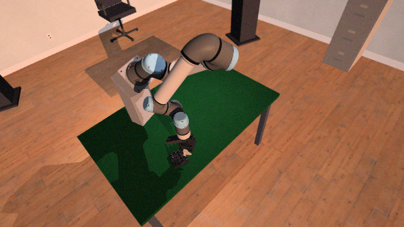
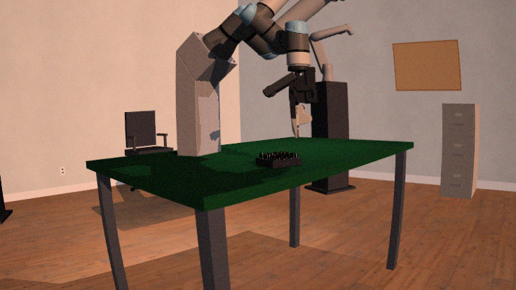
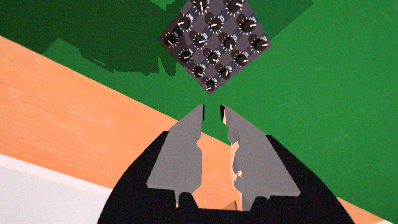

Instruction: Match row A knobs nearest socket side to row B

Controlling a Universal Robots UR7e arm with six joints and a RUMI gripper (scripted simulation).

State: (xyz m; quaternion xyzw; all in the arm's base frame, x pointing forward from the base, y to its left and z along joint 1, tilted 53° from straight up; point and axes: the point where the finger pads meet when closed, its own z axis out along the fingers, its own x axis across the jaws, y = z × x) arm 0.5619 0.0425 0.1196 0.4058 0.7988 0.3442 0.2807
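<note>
The dark knob box (image 1: 181, 164) (image 2: 284, 163) (image 3: 192, 66) sits on the green table. In the wrist view it lies turned like a diamond at the top, with its upper end cut off. Rows of black knobs with light pointer lines and marks cover its top. The corner knob (image 3: 210, 85) is nearest the fingertips in that view. The socket is not visible, so I cannot tell which row is A, and the pointer settings are too small to read surely. My gripper (image 1: 186, 154) (image 2: 297, 136) (image 3: 212, 105) hangs above the table beside the box, its tips a narrow gap apart with nothing between them.
The green table (image 1: 223, 98) (image 2: 346, 143) carries the box. The table's edge (image 3: 135, 100) runs close to the box and below the fingertips in the wrist view. The pale robot pedestal (image 1: 132, 107) (image 2: 186, 118) stands at the far side. A dark shadow covers part of the table.
</note>
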